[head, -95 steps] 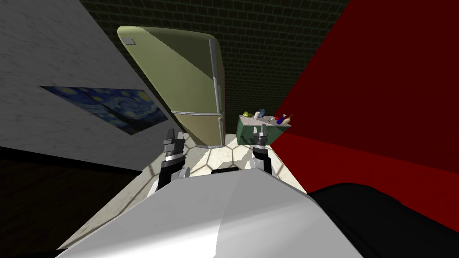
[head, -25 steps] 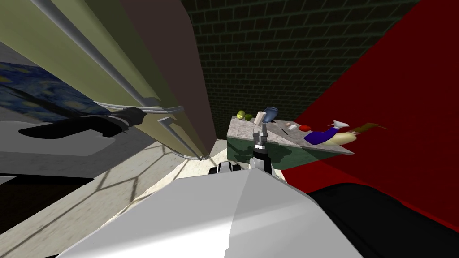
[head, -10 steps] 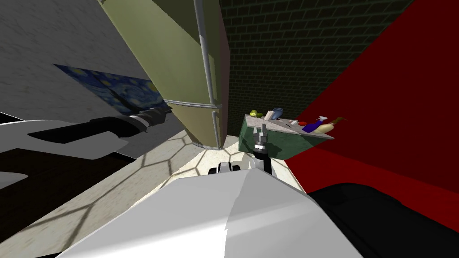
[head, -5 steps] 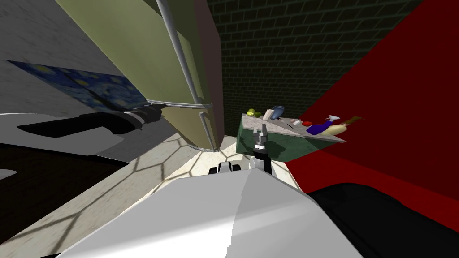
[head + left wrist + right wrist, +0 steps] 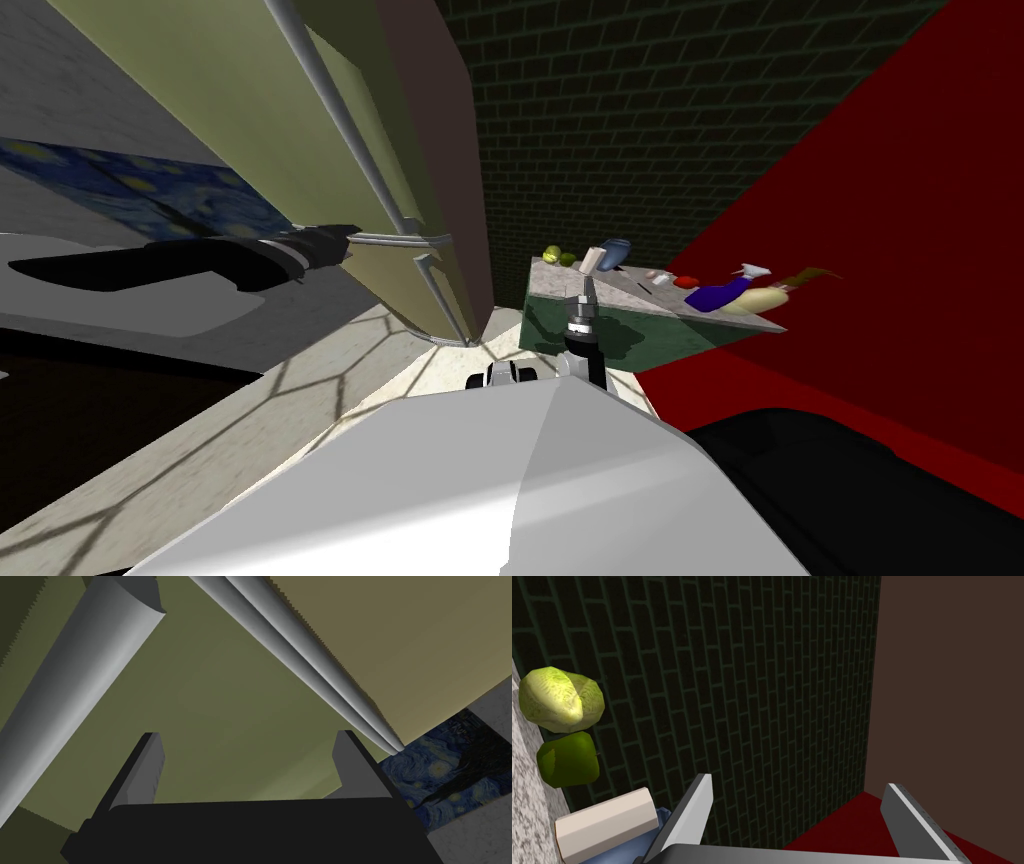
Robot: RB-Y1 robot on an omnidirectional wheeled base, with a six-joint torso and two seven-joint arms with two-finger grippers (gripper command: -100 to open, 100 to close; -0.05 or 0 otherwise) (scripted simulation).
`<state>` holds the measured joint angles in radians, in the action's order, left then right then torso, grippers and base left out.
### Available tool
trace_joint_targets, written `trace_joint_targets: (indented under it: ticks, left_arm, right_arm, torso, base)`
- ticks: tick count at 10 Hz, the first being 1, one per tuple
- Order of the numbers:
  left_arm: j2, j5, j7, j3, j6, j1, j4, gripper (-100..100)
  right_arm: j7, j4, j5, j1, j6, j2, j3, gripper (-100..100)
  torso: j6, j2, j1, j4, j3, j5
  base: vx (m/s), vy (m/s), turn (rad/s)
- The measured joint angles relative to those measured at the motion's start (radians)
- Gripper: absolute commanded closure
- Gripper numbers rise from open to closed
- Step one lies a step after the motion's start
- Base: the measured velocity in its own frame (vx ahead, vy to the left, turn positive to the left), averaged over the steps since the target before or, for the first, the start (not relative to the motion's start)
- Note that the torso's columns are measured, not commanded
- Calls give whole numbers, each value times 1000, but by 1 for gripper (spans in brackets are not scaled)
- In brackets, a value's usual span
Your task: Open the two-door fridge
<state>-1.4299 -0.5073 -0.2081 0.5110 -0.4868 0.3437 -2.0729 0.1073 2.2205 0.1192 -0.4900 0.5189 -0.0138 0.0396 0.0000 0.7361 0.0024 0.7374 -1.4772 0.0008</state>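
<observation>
- Left gripper [image 5: 250, 768]: your working tool. Its fingers stand apart with nothing held, and only the olive door front shows between them.
- Two-door fridge [image 5: 330, 130]: straight ahead of that gripper. Both doors look shut, judging by the seams. You sit above the grey trim [image 5: 310, 671] that parts the doors.
- Handle [image 5: 75, 691]: a round grey bar whose long axis runs up the door. It passes close outside one finger, not between the pair. The coming move likely needs a sideways shift until the bar lies between the fingers.
- Right gripper [image 5: 583, 293]: fingers apart and empty, facing the green counter [image 5: 660, 335], well apart from the handle. Your left arm is the nearer.
</observation>
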Motion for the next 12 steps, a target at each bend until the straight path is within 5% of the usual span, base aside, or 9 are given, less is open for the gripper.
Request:
trace_joint_targets:
  ticks: [6,7,9,10,12]
  left_arm:
    - [-33,4,-8,17,-78,-39,48,-100]
    - [-33,4,-8,17,-78,-39,47,100]
    - [-43,-11,-7,24,-73,-32,33,100]
    - [-48,-38,1,56,-60,-6,5,100]
    - [-59,-33,-12,35,-51,-26,-25,100]
  right_arm:
    - [0,0,0,0,0,0,0,0]
    - [0,0,0,0,0,0,0,0]
    - [0,0,0,1,0,-1,-1,0]
    - [0,0,0,1,0,-1,-1,0]
    - [0,0,0,1,0,-1,-1,0]
  torso:
    - [0,5,6,1,3,2]
    - [0,7,8,2,4,3]
    - [1,6,4,2,3,0]
    - [0,6,9,2,3,2]
    - [0,4,2,1,2,1]
  base:
    - [101,-187,4]
    - [7,-12,-2]
    - [-100,180,29]
    - [-161,297,-9]
    - [-157,285,10]
